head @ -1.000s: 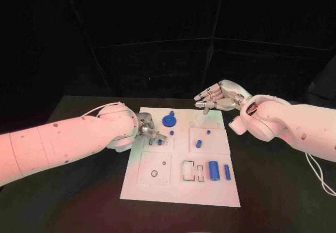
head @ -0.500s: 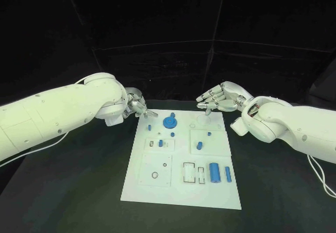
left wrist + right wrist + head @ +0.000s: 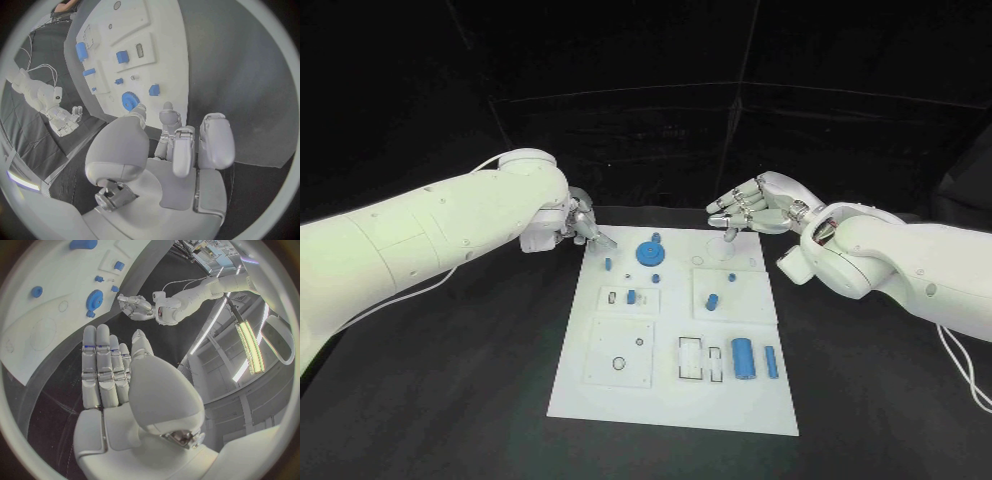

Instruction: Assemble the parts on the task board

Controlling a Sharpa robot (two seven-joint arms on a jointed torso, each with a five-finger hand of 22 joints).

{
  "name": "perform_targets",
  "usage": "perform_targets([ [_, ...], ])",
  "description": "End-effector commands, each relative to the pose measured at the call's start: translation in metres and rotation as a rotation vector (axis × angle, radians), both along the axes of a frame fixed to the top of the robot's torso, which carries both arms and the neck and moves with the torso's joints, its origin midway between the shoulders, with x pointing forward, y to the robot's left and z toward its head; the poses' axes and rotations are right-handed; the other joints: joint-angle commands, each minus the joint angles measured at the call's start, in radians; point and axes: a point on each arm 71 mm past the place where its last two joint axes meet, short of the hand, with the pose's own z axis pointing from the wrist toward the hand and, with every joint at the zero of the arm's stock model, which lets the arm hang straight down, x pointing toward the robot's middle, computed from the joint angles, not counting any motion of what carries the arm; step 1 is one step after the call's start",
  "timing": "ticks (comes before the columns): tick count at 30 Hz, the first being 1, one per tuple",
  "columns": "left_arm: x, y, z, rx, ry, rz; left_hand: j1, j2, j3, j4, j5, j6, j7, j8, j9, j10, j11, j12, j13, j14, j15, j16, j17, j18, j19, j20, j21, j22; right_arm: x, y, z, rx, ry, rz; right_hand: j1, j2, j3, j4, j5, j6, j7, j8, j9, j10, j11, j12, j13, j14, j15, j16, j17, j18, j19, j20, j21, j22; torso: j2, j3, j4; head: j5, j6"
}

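1. Left hand (image 3: 577,222): fingers loosely curled, grasping nothing, at the board's far left corner.
2. Right hand (image 3: 759,206): fingers apart, empty, above the far edge.
3. Task board (image 3: 678,400): white plate, mid-table.
4. Parts: blue gear (image 3: 649,251), pegs, cylinders (image 3: 741,356).

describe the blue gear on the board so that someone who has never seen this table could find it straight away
Start at the white rectangular task board in the middle of the black table, and go to its far end, between the two silver hands. The round, toothed blue gear lies there near the board's middle line. It is the widest, flattest blue piece; the blue parts around it are small pegs and blocks.
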Motion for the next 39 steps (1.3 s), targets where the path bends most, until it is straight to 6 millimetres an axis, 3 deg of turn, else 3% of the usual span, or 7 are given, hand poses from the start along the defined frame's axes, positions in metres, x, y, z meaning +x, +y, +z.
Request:
perform_targets([
  [1,0.0,-0.002,-0.005,0.044,0.024,-0.04,-0.002,0.01,-0.01,0.0,-0.001,0.011,-0.001,0.0,-0.002,0.01,0.0,0.006,0.002,0.106,0.005,0.003,0.263,0.011,0.006,0.004,0.007,0.002,-0.001,0.003,0.001,0.005,-0.003,0.013,-0.009,-0.002,-0.005,-0.003,-0.002,-0.008,-0.001,-0.001,-0.001,-0.004,-0.001,-0.004,-0.002,-0.007,0.0,-0.005,-0.001,0.003,-0.003,0.005,-0.008,-0.002,0.001,0.0001,-0.0011,0.0,-0.004],
  [11,0.001,-0.007,-0.018,0.039,0.031,-0.038,-0.004,0.016,-0.016,0.0,-0.001,0.016,-0.002,0.0,-0.004,0.013,-0.001,0.01,0.006,0.106,0.004,0.003,0.263,0.011,0.007,0.003,0.008,0.004,-0.001,0.004,0.001,0.005,-0.003,0.014,-0.008,-0.001,-0.005,-0.004,0.0,-0.009,-0.001,0.0,-0.001,-0.004,-0.001,-0.004,-0.003,-0.007,0.0,-0.006,-0.001,0.003,-0.003,0.005,-0.009,-0.003,-0.001,0.0006,-0.0018,0.0,-0.006],
  [29,-0.001,-0.016,-0.019,0.019,0.013,-0.055,-0.001,0.031,-0.03,-0.002,0.001,0.031,-0.007,0.005,-0.007,0.022,-0.005,0.02,0.014,0.106,0.001,0.003,0.263,0.008,0.013,0.001,0.016,0.016,0.0,0.005,0.001,0.004,-0.001,0.015,-0.008,0.0,-0.005,-0.004,0.001,-0.009,-0.001,0.0,-0.001,-0.005,-0.001,-0.004,-0.003,-0.007,0.0,-0.007,-0.002,0.003,-0.002,0.005,-0.01,-0.004,-0.002,0.0017,-0.0021,0.002,-0.008],
  [39,-0.003,-0.015,-0.021,0.041,0.038,-0.059,0.05,0.04,-0.04,-0.016,0.002,0.044,-0.012,0.008,-0.012,0.026,-0.01,0.021,0.012,0.106,-0.004,0.003,0.263,0.007,0.015,-0.003,0.017,0.02,0.001,0.005,0.001,0.004,0.001,0.016,-0.008,0.0,-0.005,-0.005,0.002,-0.009,-0.001,0.0,-0.001,-0.005,-0.001,-0.004,-0.003,-0.007,0.0,-0.007,-0.002,0.003,-0.002,0.006,-0.01,-0.004,-0.002,0.0017,-0.0018,0.002,-0.009],
])
